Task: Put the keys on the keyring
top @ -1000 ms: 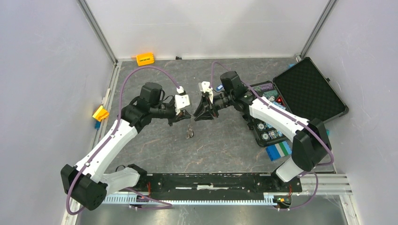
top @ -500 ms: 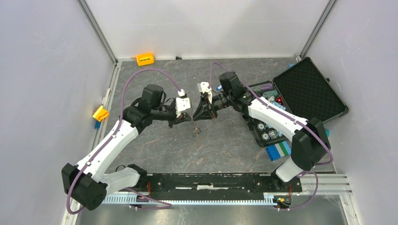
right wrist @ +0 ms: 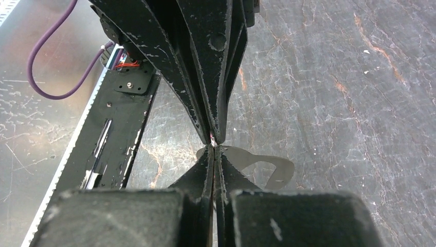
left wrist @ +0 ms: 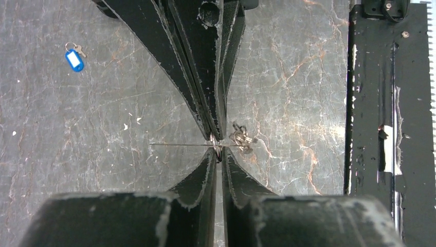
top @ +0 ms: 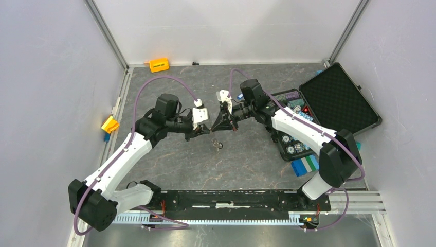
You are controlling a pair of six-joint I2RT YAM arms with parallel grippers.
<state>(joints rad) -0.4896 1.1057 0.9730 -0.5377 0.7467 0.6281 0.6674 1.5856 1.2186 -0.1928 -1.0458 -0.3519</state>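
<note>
My left gripper (top: 205, 128) and right gripper (top: 215, 125) meet tip to tip above the middle of the table, both shut. In the right wrist view my right gripper (right wrist: 214, 150) pinches the edge of the flat grey keyring (right wrist: 259, 163), which sticks out to the right. In the left wrist view the keyring (left wrist: 175, 145) shows edge-on as a thin line. There my left gripper (left wrist: 218, 153) is shut on a small wire ring, with a little bunch of keys (left wrist: 242, 140) hanging beside the tips (top: 217, 144). A key with a blue tag (left wrist: 74, 59) lies on the table, apart.
An open black case (top: 337, 98) and a tray of small parts (top: 289, 141) stand at the right, with a blue-and-white block (top: 306, 164) in front. An orange block (top: 159, 65) lies at the back, a yellow one (top: 110, 124) at the left edge. The black base rail (top: 231, 198) runs along the front.
The hanging key bunch has shifted right, under the meeting fingertips. The left gripper has barely moved. It stays shut, and the right gripper has closed.
</note>
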